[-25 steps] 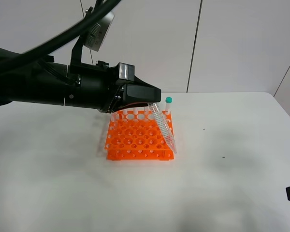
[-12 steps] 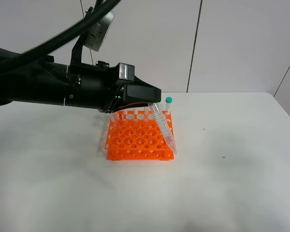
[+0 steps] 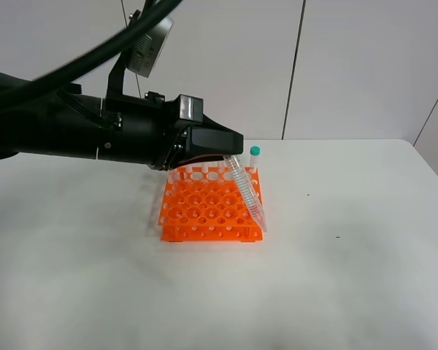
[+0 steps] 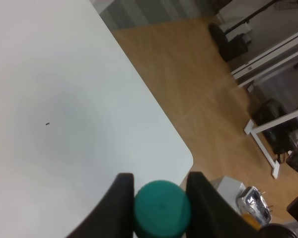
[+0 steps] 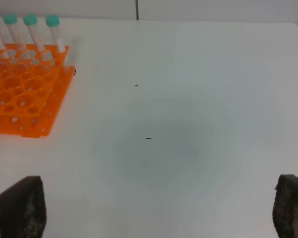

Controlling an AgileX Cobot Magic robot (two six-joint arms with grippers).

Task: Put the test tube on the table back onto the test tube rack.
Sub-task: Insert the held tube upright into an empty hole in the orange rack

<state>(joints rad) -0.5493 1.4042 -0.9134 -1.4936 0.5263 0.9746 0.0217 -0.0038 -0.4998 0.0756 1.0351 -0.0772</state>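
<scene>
My left gripper (image 3: 230, 151) is shut on the cap end of the test tube (image 3: 247, 193). The tube hangs tilted, its pointed tip low by the front right corner of the orange test tube rack (image 3: 204, 208). Whether the tip sits in a hole I cannot tell. In the left wrist view the teal cap (image 4: 162, 208) is pinched between the two dark fingers (image 4: 120, 203). In the right wrist view my right gripper (image 5: 154, 208) is open above the bare white table (image 5: 188, 99), to the right of the rack (image 5: 20, 99).
Several teal-capped tubes (image 5: 30, 27) stand in the rack's back row, one at its right end (image 3: 255, 154). The table's rounded far corner (image 4: 186, 156) drops to a wooden floor with furniture legs. White table (image 3: 336, 277) spreads around the rack.
The dark edge of the right gripper seen a second ago at the lower right of the exterior view has left that view. The left arm and the tube have held still.
</scene>
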